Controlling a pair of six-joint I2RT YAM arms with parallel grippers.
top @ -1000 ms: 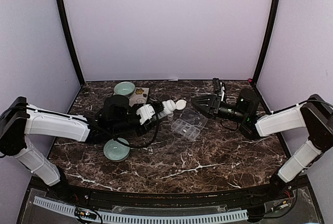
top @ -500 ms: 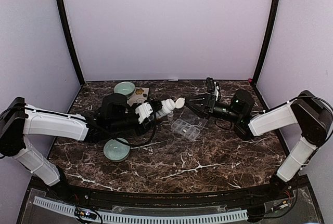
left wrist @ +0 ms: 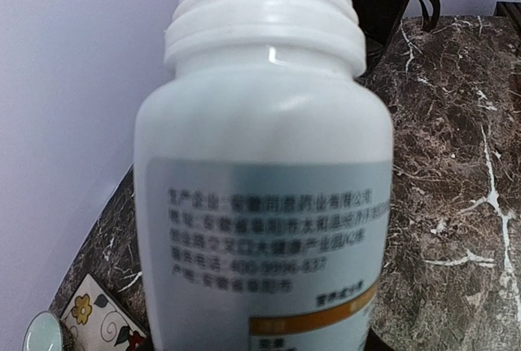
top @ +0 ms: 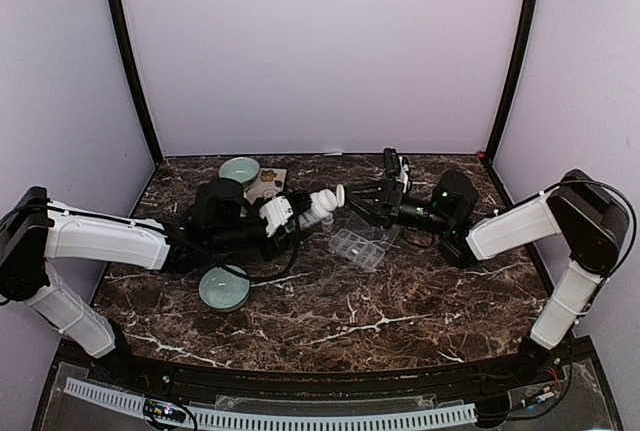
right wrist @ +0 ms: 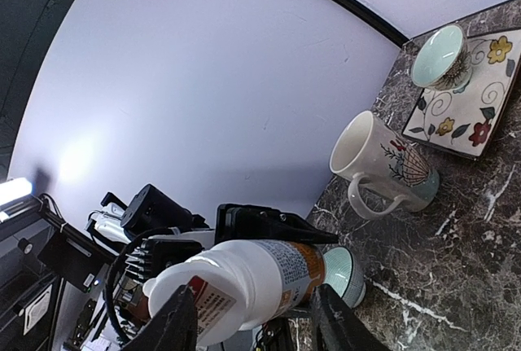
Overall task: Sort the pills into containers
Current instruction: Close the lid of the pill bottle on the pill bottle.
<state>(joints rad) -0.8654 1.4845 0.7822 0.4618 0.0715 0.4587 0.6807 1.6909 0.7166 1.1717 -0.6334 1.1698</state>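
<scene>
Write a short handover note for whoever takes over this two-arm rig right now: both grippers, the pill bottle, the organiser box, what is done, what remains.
Left gripper: shut on the white pill bottle, held sideways above the table, neck toward the right arm.
Right gripper: open at the bottle's cap end; no grip visible.
Organiser box: on the table just in front of the bottle; mostly empty, one white pill in a compartment.
Done: bottle picked up and presented.
Left, probably: finish closing the open cap, then put the bottle down.

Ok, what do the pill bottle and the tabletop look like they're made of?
Pill bottle: opaque white plastic, slightly glossy, judging by the moulded neck rings and soft highlight. Tabletop: dark marble look with white veins, smooth; real stone or printed laminate, cannot tell.
</scene>
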